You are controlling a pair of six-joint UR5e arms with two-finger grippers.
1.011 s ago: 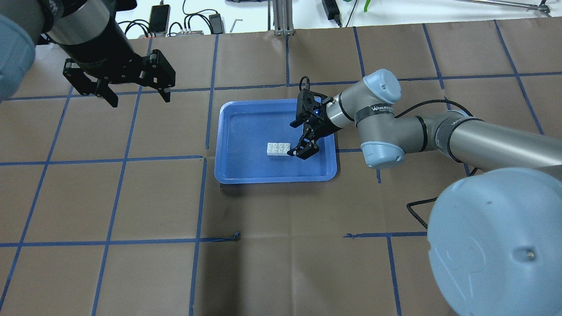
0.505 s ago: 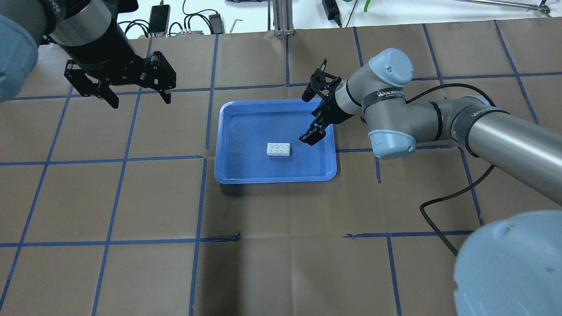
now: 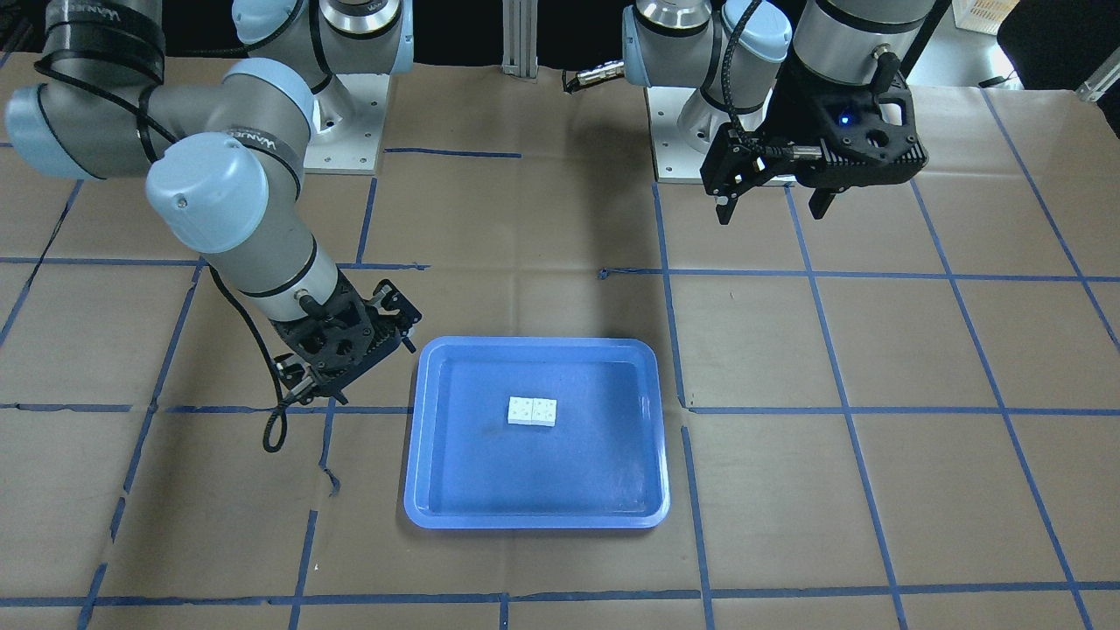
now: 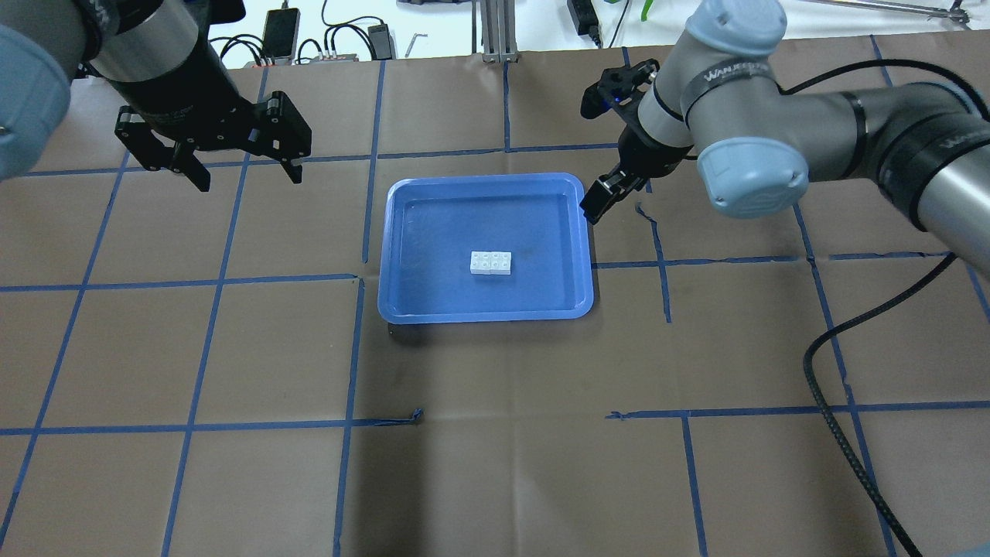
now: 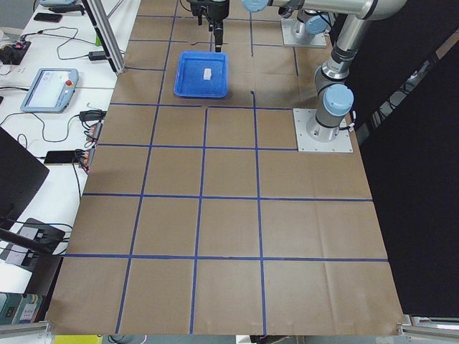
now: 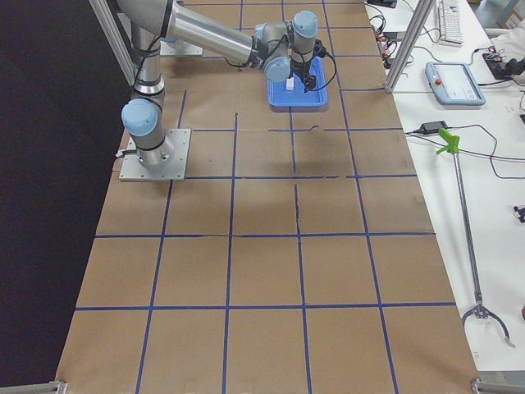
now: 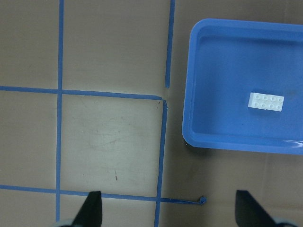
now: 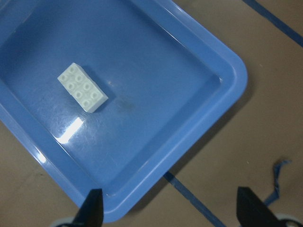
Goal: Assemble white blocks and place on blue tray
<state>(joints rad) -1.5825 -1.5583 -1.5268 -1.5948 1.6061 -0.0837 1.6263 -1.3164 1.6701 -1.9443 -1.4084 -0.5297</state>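
The white blocks [image 4: 490, 263] lie joined as one 2x4 bar, studs up, near the middle of the blue tray [image 4: 433, 224]. They also show in the front view [image 3: 532, 411] on the tray [image 3: 595, 455], in the left wrist view [image 7: 266, 101] and in the right wrist view [image 8: 83, 87]. My right gripper [image 4: 599, 201] is open and empty, raised over the tray's far right corner, apart from the blocks. Its fingertips frame the tray's rim [image 8: 227, 75] in the right wrist view. My left gripper [image 4: 247, 179] is open and empty, high over the table well left of the tray, but right of it in the front view [image 3: 772, 210].
Brown paper with a grid of blue tape lines [image 4: 371, 155] covers the table. A black cable [image 4: 835, 433] from the right arm loops over the table's right side. Electronics and cables [image 4: 280, 31] and an aluminium post [image 4: 495, 31] sit at the far edge.
My right gripper has pulled away from the blocks, rising and moving right and farther back to the tray's far right corner. The blocks stay on the tray. The left arm has not moved.
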